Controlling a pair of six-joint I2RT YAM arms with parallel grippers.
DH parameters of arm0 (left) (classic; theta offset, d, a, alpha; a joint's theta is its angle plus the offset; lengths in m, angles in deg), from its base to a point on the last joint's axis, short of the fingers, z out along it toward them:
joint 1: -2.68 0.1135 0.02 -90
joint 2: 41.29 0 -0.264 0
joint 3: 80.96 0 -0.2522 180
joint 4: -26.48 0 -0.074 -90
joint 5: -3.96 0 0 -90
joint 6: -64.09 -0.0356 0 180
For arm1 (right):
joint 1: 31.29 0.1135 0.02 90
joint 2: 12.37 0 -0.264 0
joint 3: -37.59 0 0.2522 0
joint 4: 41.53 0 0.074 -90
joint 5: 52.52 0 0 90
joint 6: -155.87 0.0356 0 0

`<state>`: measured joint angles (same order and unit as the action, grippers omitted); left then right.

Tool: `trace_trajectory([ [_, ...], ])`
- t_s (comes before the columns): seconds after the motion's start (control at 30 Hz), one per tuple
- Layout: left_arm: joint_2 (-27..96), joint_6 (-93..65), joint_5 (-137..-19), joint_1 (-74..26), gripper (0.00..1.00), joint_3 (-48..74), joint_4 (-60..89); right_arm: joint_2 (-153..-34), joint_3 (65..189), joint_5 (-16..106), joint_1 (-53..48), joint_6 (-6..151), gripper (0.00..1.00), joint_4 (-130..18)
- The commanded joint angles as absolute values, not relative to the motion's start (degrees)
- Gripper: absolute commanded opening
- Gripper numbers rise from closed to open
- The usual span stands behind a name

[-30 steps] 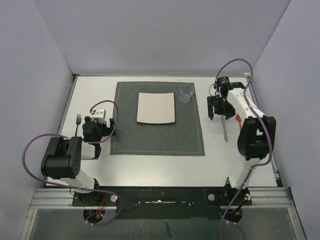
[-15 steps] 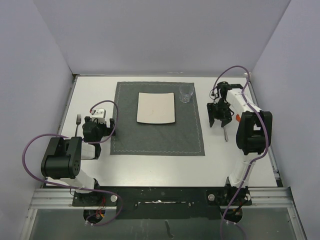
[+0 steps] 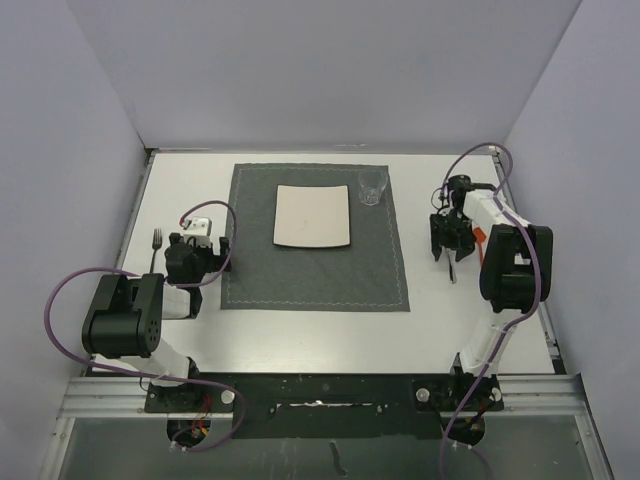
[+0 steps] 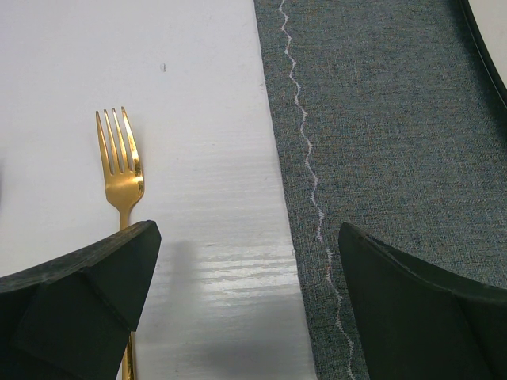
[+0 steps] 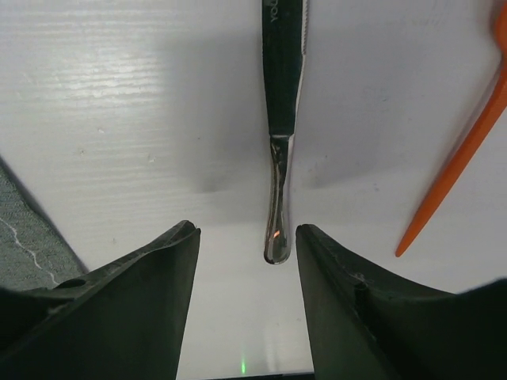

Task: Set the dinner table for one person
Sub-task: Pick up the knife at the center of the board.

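Note:
The dinner table [image 3: 300, 340] is a white top carrying a dark grey placemat [image 3: 315, 275], a white square plate [image 3: 312, 215] and a clear glass [image 3: 371, 187]. A gold fork [image 3: 156, 250] [image 4: 120, 166] lies left of the mat. My left gripper [image 3: 200, 245] [image 4: 247, 237] hangs open between the fork and the mat's edge, holding nothing. Right of the mat lies a steel knife [image 3: 452, 270] [image 5: 281, 95]. Over its upper part my right gripper [image 3: 447, 245] [image 5: 247, 237] stands open. The handle's tip sits between the fingers, untouched and nearer the right finger [image 5: 348, 277].
A thin orange piece [image 3: 478, 236] [image 5: 459, 158] lies just right of the knife. Grey walls close in the table at the back and both sides. The right arm's purple cable [image 3: 480, 155] loops over the far right corner.
My right gripper has moved right and toward the near edge, coming down over the knife, and its jaws have narrowed. The left arm, fork, plate and glass have not moved.

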<state>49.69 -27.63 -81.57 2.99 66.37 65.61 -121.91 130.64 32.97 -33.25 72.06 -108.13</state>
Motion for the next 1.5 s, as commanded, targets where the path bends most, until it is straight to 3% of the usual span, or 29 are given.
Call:
trace_trajectory([
  [0.0,50.63,-27.06,-81.91,3.12,0.98,64.89,67.83,-120.34,130.86,31.51,-34.54,70.92,0.52,-103.63],
  [1.47,50.64,-27.01,-81.91,3.12,0.98,64.89,67.9,-124.39,125.65,35.97,-37.68,69.04,0.35,-98.11],
])
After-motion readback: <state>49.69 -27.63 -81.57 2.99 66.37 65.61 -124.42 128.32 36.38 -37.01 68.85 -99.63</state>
